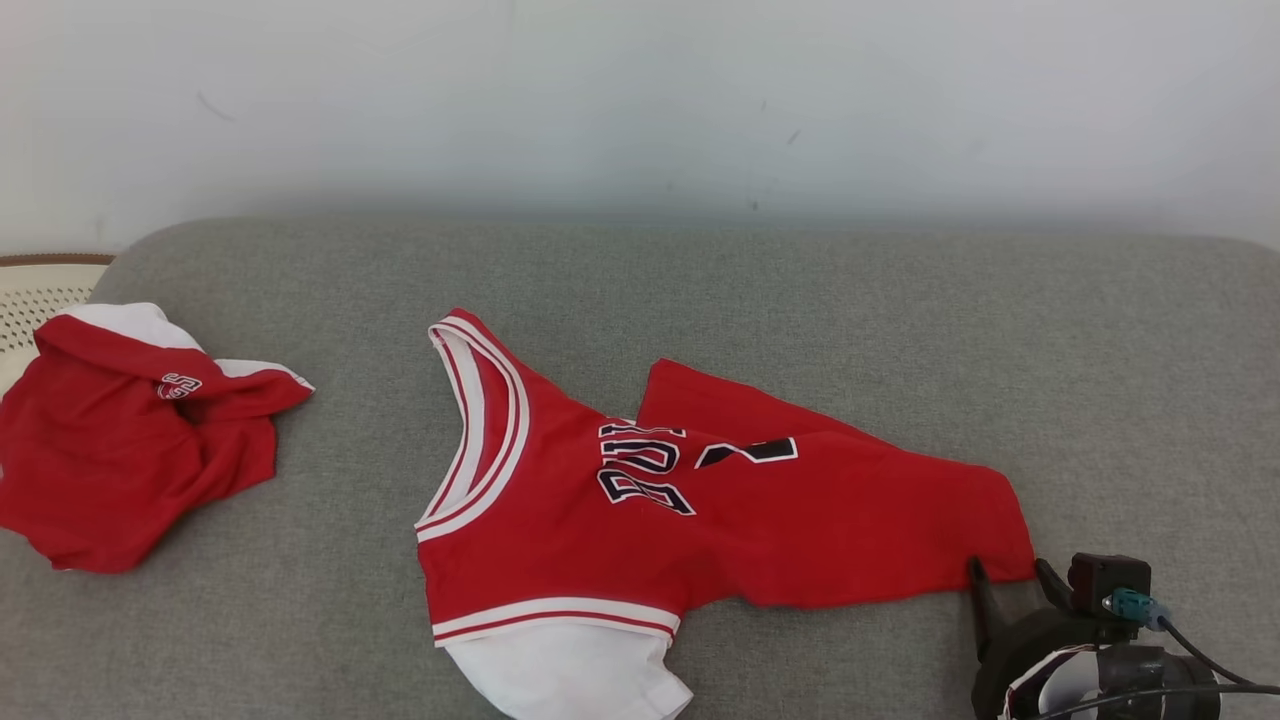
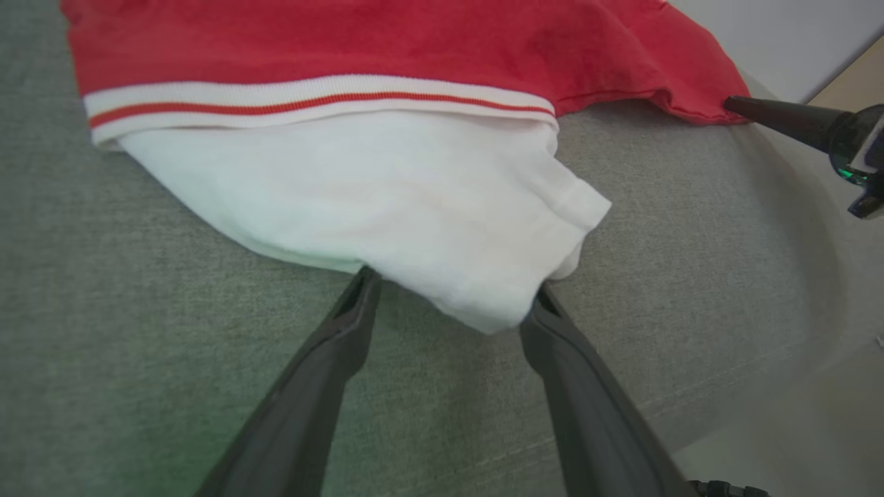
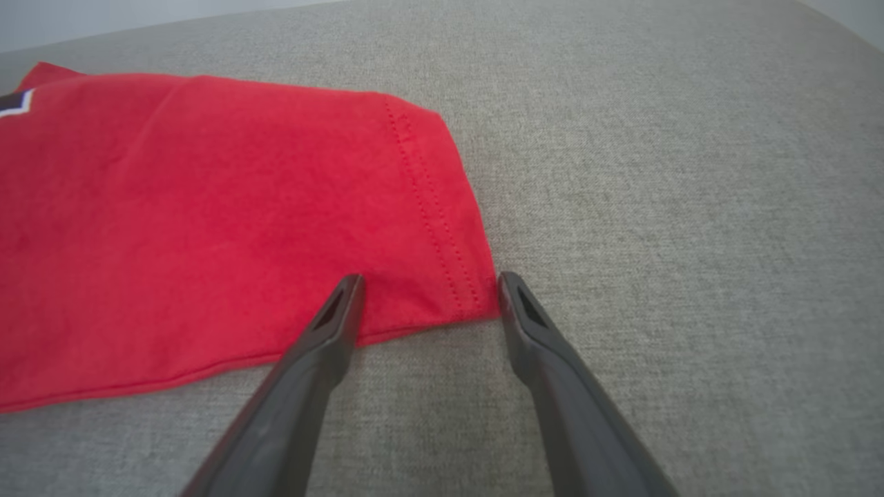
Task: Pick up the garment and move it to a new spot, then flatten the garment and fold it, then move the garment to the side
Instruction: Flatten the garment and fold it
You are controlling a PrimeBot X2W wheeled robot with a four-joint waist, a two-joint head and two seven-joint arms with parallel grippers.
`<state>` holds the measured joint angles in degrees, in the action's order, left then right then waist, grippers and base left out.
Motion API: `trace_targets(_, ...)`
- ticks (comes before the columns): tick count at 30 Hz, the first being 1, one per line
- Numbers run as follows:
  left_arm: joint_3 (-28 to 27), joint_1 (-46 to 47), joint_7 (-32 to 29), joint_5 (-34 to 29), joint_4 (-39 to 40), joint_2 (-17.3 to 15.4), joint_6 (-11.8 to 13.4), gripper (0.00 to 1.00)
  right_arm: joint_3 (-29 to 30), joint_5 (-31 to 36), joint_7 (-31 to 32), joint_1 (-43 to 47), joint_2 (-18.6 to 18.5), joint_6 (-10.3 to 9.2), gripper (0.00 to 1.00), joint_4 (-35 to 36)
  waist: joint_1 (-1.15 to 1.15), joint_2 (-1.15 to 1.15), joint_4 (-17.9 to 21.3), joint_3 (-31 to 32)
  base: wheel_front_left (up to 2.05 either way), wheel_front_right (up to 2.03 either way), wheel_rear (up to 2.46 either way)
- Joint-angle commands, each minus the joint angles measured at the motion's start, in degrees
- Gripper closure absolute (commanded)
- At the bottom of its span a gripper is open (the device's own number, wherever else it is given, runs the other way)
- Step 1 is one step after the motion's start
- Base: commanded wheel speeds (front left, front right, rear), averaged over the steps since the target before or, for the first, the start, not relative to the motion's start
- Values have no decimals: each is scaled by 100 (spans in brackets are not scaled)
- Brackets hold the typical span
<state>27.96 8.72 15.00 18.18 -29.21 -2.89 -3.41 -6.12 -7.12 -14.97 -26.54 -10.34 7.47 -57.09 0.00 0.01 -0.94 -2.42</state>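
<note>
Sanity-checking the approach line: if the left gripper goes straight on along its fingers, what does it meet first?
The garment's white sleeve: its end lies between the open fingers of the left gripper, red body beyond. Height over the grey cushion is unclear, so contact is likely, not certain.

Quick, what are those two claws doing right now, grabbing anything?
Left gripper: open, astride the white sleeve, nothing gripped.
Right gripper: open, astride a corner of the red jersey, nothing gripped.
</note>
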Motion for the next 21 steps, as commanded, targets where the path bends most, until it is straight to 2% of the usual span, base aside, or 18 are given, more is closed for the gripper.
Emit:
trace_targets(1,31,97,25,61,-10,-5,-4,56,20,-24,-30,-55,-31,5,11,-74,0,-1,-8,11,0,0,0)
trace_targets(2,50,103,25,105,-8,-5,-18,77,24,11,-30,-69,-48,5,53,-103,0,-1,-10,16,0,0,0)
trace_targets(3,76,107,25,134,-16,-3,-41,100,32,28,-30,-81,-43,5,100,-141,0,-1,-12,23,0,0,0)
trace_targets(15,-227,-169,26,-77,352,-5,33,100,140,-161,-31,244,85,5,100,283,0,-1,2,145,0,0,0)
trace_targets(21,-563,-476,26,-275,783,-119,8,100,-265,-645,-31,691,83,5,100,930,0,-1,-45,266,0,0,0)
